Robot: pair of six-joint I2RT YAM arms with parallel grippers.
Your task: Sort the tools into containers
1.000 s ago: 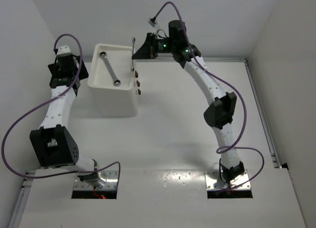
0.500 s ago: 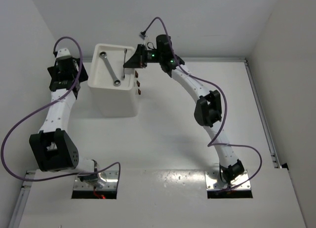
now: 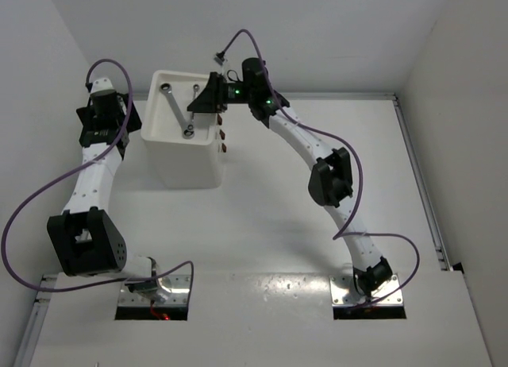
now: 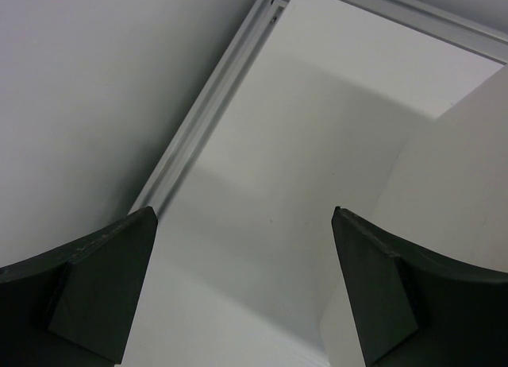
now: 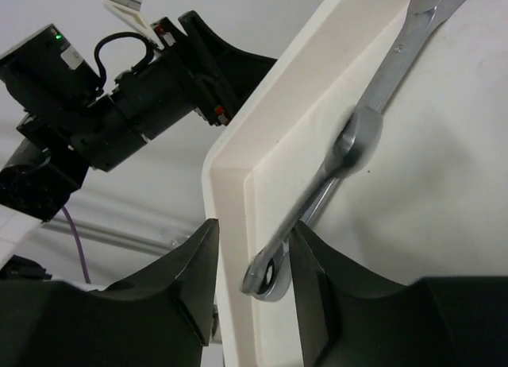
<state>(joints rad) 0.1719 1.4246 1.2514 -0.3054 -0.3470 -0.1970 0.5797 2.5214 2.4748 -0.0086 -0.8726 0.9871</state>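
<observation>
While the right gripper [image 5: 252,228] was held over the inside of the top tray [image 5: 238,156] of the drawer unit [image 3: 186,156], its fingers were seen apart. The ring end of a silver wrench [image 5: 313,212] lay in the gap between them, close against one finger and clear of the other, and no clamping was evident. The wrench's long axis was directed away from the fingertips, ahead and slightly aside, within the tray. A second wrench [image 5: 409,41] was laid further ahead on nearly the same line. Whether the ring end was borne by the tray could not be determined. The left gripper [image 4: 242,212], fingers wide apart with nothing between them, was positioned at the opposite side of the unit, so the right arm was judged the nearer. A withdrawal straight back along that axis was judged least likely to drag the wrench across the tray.
</observation>
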